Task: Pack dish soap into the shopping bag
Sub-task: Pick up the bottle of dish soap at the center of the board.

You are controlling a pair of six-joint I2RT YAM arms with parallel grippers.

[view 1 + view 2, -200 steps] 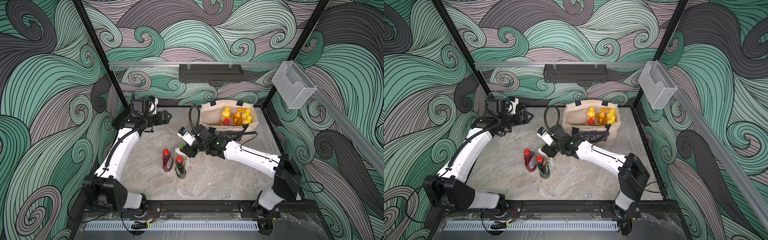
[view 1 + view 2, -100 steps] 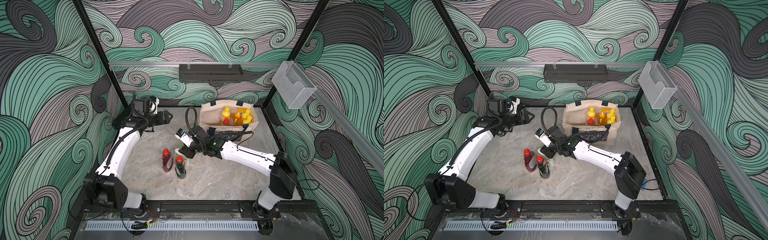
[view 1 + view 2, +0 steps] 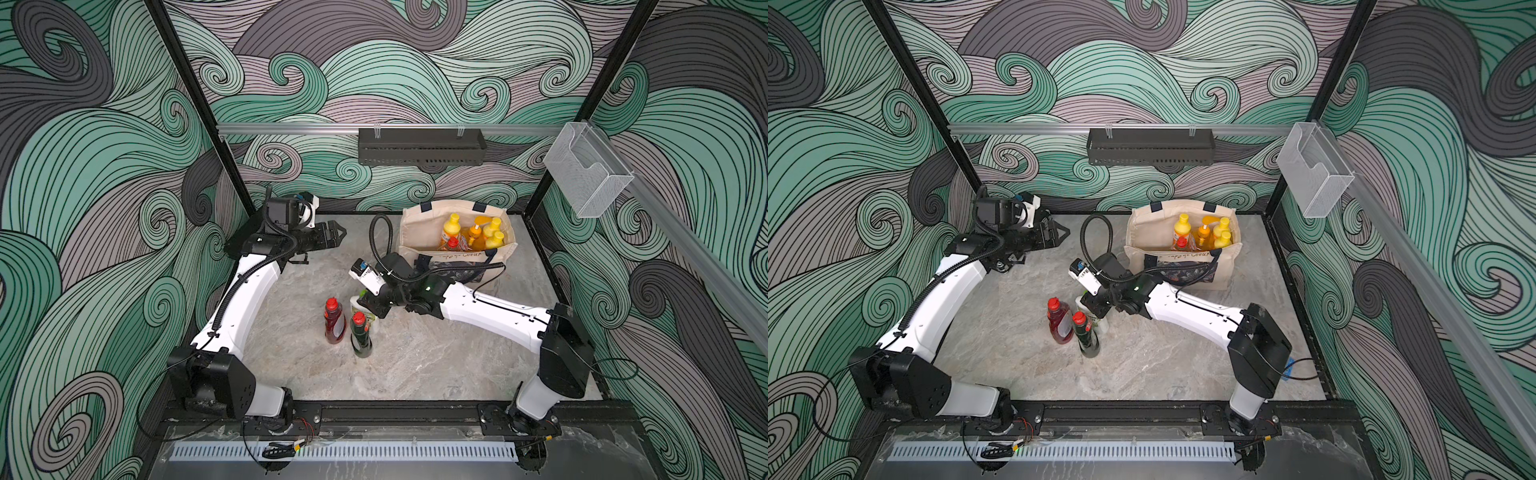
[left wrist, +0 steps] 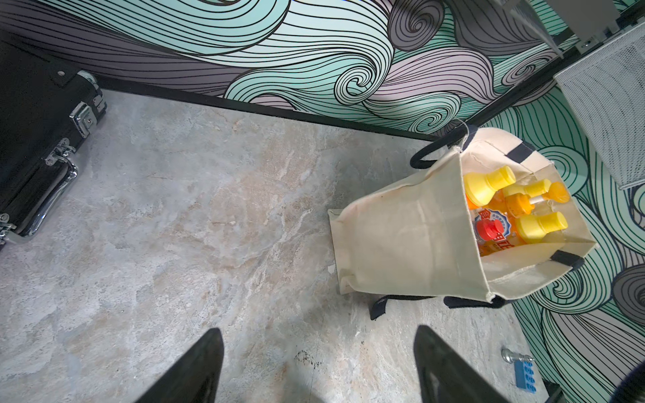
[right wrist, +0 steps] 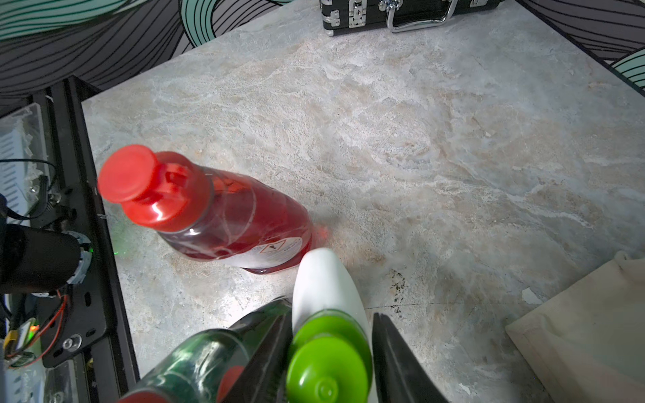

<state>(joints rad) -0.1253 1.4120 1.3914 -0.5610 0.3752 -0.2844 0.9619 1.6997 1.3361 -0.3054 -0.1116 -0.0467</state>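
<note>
Clamping the white bottle (image 5: 324, 279) at its neck, the right gripper (image 5: 331, 315) has a black finger pressed against each side of the green cap (image 5: 330, 359), with no gap showing on either side. That bottle stands upright on the table (image 5: 453, 157) directly beneath the gripper. A dark-green bottle (image 5: 199, 356) crowds the outer face of one finger (whether they actually touch I cannot tell). The red bottle (image 5: 237, 223) stands just beyond the fingertips, close to the white one's base. In a top view the three bottles form a tight cluster at the right gripper's tip, and the shopping bag (image 3: 419, 232) stands behind that arm's wrist, near it but apart from the bottles.

The left gripper (image 4: 317, 329) hangs over bare table, its fingers spread wide with nothing between them. Ahead of it and off toward the robot's right stands the shopping bag, mouth open. Inside it show three yellow caps (image 4: 488, 181), an orange pump head (image 4: 520, 204) and one red cap (image 4: 488, 230). A black case (image 4: 35, 139) with chrome latches lies ahead of the left gripper on the opposite side, well apart from the bag.
</note>
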